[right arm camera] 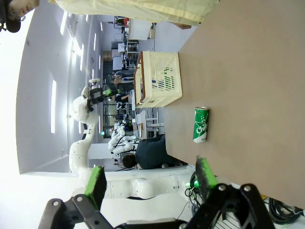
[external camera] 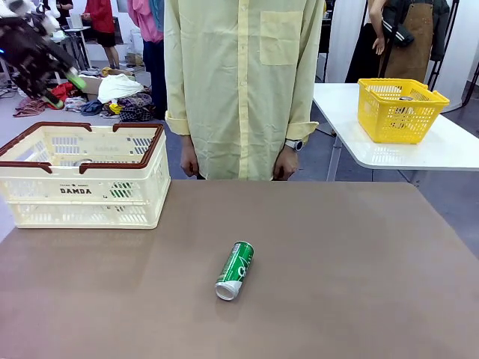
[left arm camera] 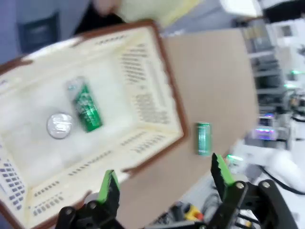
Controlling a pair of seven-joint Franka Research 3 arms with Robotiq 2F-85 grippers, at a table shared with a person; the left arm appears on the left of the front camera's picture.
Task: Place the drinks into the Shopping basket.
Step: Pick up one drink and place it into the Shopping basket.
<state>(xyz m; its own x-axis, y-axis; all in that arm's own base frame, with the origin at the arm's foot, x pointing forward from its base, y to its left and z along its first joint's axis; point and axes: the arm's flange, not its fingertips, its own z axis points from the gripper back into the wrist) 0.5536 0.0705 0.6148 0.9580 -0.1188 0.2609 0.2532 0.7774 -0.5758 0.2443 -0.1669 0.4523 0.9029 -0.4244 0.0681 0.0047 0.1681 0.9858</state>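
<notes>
One green drink can [external camera: 235, 270] with white lettering lies on its side in the middle of the brown table, also seen in the right wrist view [right arm camera: 201, 125] and the left wrist view [left arm camera: 203, 138]. The cream Shopping basket [external camera: 82, 196] with a brown rim stands at the table's left. Inside it lie another green can [left arm camera: 88, 107] and, beside it, a can seen end-on as a silver top [left arm camera: 59, 125]. My left gripper [external camera: 64, 90] hangs open and empty above the basket [left arm camera: 157, 76]. My right gripper [right arm camera: 150, 179] is open, empty, and well short of the table can.
A person in a pale yellow shirt [external camera: 239, 82] stands at the table's far edge, hands down by their sides. A yellow mesh basket [external camera: 400, 112] sits on a separate white table at the back right. Bare tabletop surrounds the lying can.
</notes>
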